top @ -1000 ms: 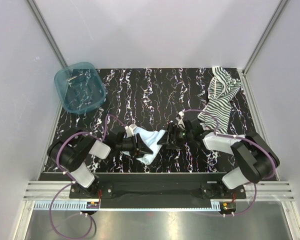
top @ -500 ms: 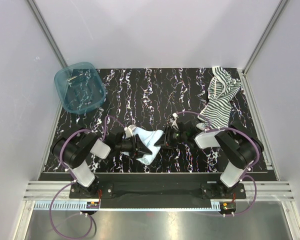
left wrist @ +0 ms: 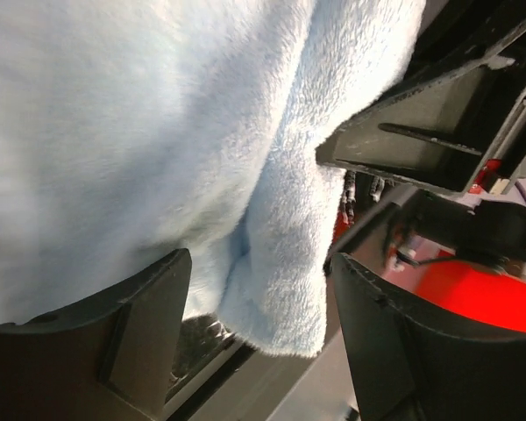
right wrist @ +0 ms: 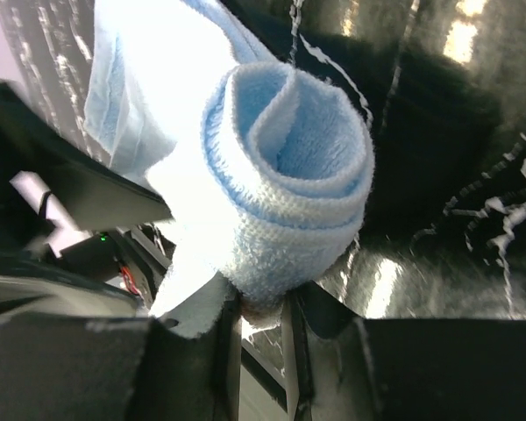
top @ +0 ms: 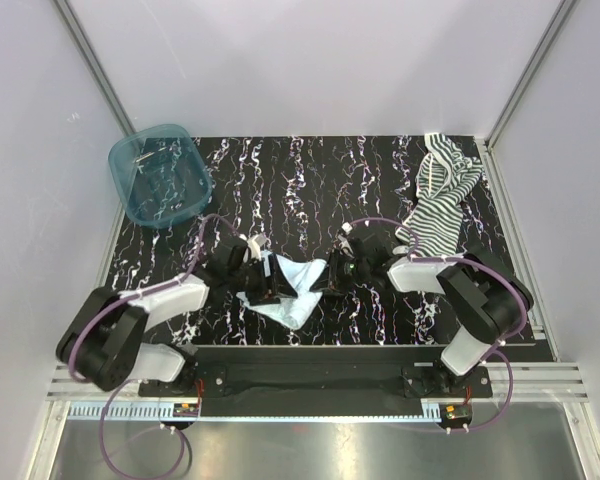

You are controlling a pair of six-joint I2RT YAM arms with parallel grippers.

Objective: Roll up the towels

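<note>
The pale blue towel (top: pixel 292 296) lies partly rolled near the table's front middle. In the right wrist view its rolled end (right wrist: pixel 291 180) faces the camera as a spiral, and my right gripper (right wrist: pixel 272 329) is shut on the roll's lower edge. My left gripper (left wrist: pixel 261 326) stands open around a hanging fold of that towel (left wrist: pixel 149 132), with a gap on each side. From above, the left gripper (top: pixel 273 284) and right gripper (top: pixel 327 279) meet at the towel from either side. The striped towel (top: pixel 441 200) lies crumpled at the back right.
A teal plastic basket (top: pixel 160 176) stands at the back left corner of the black marbled table (top: pixel 300 190). The right gripper's black body (left wrist: pixel 438 123) sits close in front of the left wrist camera. Grey walls enclose the table on three sides.
My left gripper has opened and its arm has swung out to the left. My right gripper has moved in leftward and shut on the blue towel's roll.
</note>
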